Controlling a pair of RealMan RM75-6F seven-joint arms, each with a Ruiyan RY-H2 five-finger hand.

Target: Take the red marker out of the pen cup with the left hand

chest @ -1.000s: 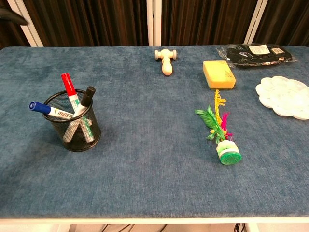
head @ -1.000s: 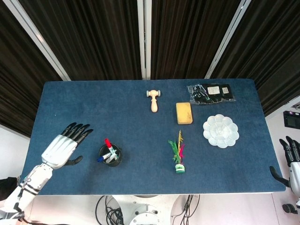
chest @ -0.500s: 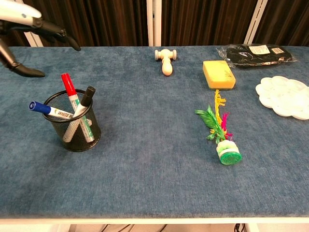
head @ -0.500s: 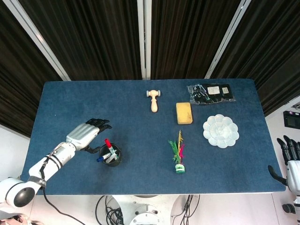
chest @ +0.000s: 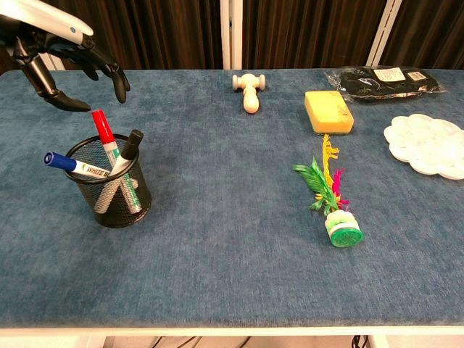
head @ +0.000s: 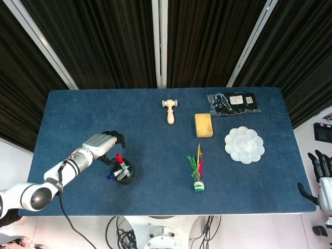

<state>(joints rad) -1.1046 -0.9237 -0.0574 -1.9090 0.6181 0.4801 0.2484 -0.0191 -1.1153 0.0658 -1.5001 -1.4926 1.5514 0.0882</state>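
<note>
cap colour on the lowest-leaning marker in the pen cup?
Blue cap; clearest in chest view.

Bright, even light; sharp focus, soft shadows.

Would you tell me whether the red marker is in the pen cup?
In: the red marker stands in the pen cup, left hand above, not touching.

The left robot hand (chest: 61, 54) gets chopped by the top-left corner in the chest view, so you only see the fingers and a bit of the white back. The right robot hand (head: 321, 179) is half off the right edge in the head view, and the chest view doesn't show it at all. The mesh pen cup (chest: 110, 192) hides the markers' lower ends. The paint palette (chest: 428, 145) is clipped at the right edge. The black packet's (head: 233, 102) label print is too small to read.
</note>
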